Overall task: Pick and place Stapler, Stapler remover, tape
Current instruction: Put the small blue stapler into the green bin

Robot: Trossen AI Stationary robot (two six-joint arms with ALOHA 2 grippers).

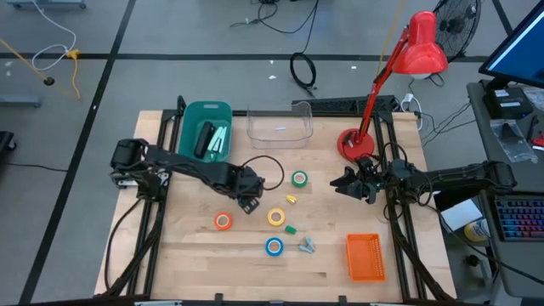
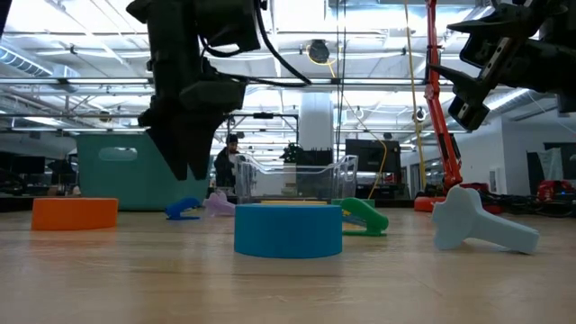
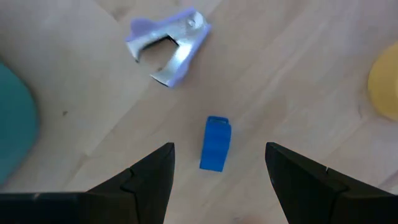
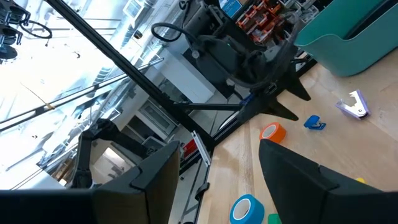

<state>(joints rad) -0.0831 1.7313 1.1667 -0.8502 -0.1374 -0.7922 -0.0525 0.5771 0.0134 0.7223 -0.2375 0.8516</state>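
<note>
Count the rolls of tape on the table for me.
4. The green roll lies nearest the clear bin, the orange roll toward the left arm's side, the yellow roll in the middle, and the blue roll nearest the front edge. None looks hidden.

Yellow tape (image 3: 384,81) cut by edge

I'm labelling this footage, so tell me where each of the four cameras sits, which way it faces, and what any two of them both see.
High view: above the table, looking straight down; shows both arms, left gripper and right gripper open.
Low view: table height, looking level across into the room; arms hang from above behind the blue tape.
Left wrist view: looks down past its own fingers at a small blue item and stapler remover.
Right wrist view: looks across the table at the left arm.
Shared: both wrist views show the stapler remover.
</note>
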